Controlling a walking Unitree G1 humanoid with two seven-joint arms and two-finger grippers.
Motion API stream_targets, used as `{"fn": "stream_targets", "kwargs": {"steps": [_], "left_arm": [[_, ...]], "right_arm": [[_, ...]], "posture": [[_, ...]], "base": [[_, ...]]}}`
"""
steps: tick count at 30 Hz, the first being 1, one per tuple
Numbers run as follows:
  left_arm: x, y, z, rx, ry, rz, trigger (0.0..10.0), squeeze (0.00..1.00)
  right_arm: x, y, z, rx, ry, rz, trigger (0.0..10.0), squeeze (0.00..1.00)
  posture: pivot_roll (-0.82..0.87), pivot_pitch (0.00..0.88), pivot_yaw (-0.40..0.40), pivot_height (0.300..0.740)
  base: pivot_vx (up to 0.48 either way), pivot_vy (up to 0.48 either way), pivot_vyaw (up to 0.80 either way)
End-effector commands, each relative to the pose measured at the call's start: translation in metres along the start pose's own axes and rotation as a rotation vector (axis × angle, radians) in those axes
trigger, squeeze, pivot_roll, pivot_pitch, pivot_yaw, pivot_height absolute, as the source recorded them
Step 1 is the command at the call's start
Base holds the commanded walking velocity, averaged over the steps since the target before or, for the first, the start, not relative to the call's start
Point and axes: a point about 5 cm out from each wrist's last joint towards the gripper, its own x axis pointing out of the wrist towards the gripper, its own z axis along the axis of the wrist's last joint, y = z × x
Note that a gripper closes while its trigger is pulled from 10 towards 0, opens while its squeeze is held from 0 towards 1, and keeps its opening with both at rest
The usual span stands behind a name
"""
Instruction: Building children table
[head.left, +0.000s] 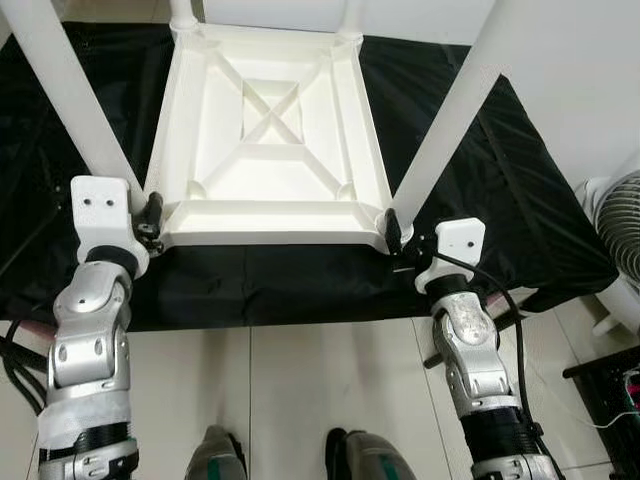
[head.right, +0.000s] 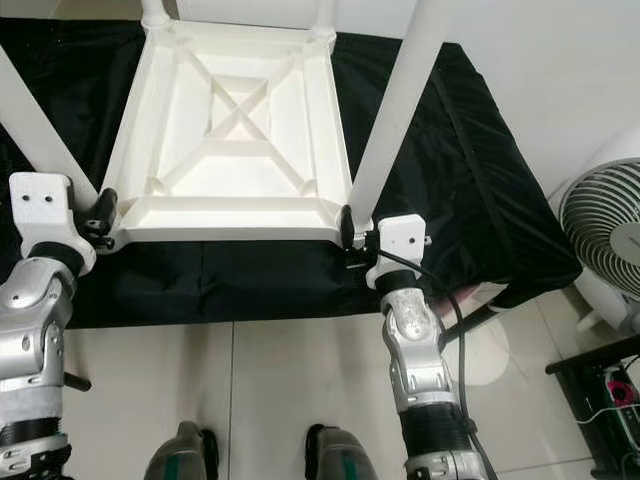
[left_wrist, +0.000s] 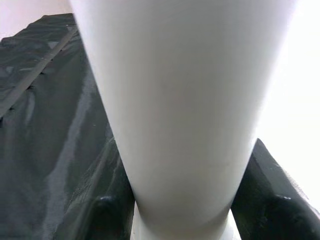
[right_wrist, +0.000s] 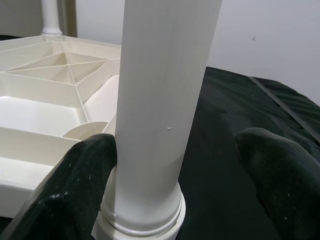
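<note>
Between left tool (head.left: 152, 215) fingers: table leg (left_wrist: 180, 110); right tool (head.left: 392, 232) likewise.

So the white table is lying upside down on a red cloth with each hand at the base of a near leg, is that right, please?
Not quite: the cloth is black, not red, as the left eye view shows. The rest holds: the white table lies upside down, with the left hand and right hand each at a near leg's base.
</note>
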Motion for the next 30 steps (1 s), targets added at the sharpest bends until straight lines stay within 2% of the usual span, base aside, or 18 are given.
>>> {"fn": "stream_targets", "kwargs": {"steps": [1, 8, 10, 11, 12, 13, 19, 20, 30], "left_arm": [[-0.006, 0.026, -0.011, 0.067, 0.071, 0.183, 10.0, 0.0], [-0.002, 0.021, -0.005, 0.069, 0.064, 0.163, 10.0, 0.0], [0.0, 0.014, -0.001, 0.051, 0.048, 0.124, 10.0, 0.0], [0.0, 0.012, 0.0, 0.034, 0.04, 0.106, 10.0, 0.19], [0.0, 0.01, 0.001, 0.029, 0.036, 0.097, 10.0, 0.19], [0.0, 0.009, 0.002, 0.015, 0.031, 0.091, 10.0, 1.0], [0.0, 0.005, 0.002, 0.047, 0.05, 0.065, 10.0, 1.0], [-0.001, 0.003, 0.002, 0.037, 0.06, 0.039, 10.0, 0.0], [-0.009, -0.002, 0.006, 0.054, 0.068, -0.07, 10.0, 0.0]], "right_arm": [[-0.002, -0.006, -0.005, 0.011, 0.03, -0.012, 10.0, 0.0], [-0.005, 0.002, -0.006, 0.038, 0.039, 0.049, 10.0, 0.0], [-0.007, 0.003, -0.006, 0.047, 0.04, 0.063, 10.0, 0.0], [-0.007, 0.004, -0.006, 0.05, 0.041, 0.065, 10.0, 0.0], [-0.008, 0.003, -0.006, 0.051, 0.041, 0.066, 10.0, 0.0], [-0.008, 0.003, -0.006, 0.051, 0.042, 0.067, 10.0, 0.0], [-0.01, 0.003, -0.007, 0.058, 0.046, 0.084, 10.0, 0.0], [-0.009, 0.003, -0.007, 0.063, 0.045, 0.094, 10.0, 0.0], [-0.009, 0.003, -0.005, 0.067, 0.038, 0.112, 10.0, 0.0]], "posture": [[0.07, 0.11, -0.071, 0.74], [0.07, 0.108, -0.065, 0.74], [0.06, 0.107, -0.056, 0.74], [0.06, 0.107, -0.056, 0.74], [0.05, 0.107, -0.054, 0.74], [0.05, 0.107, -0.052, 0.74], [0.05, 0.104, -0.051, 0.74], [0.05, 0.102, -0.051, 0.74], [0.06, 0.095, -0.055, 0.74]], "base": [[0.0, 0.0, 0.0], [0.0, 0.0, 0.0], [0.0, 0.0, 0.0], [0.0, 0.0, 0.0], [0.0, 0.0, 0.0], [0.0, 0.0, 0.0], [0.0, 0.0, 0.0], [0.0, 0.0, 0.0], [0.0, 0.0, 0.0]]}}
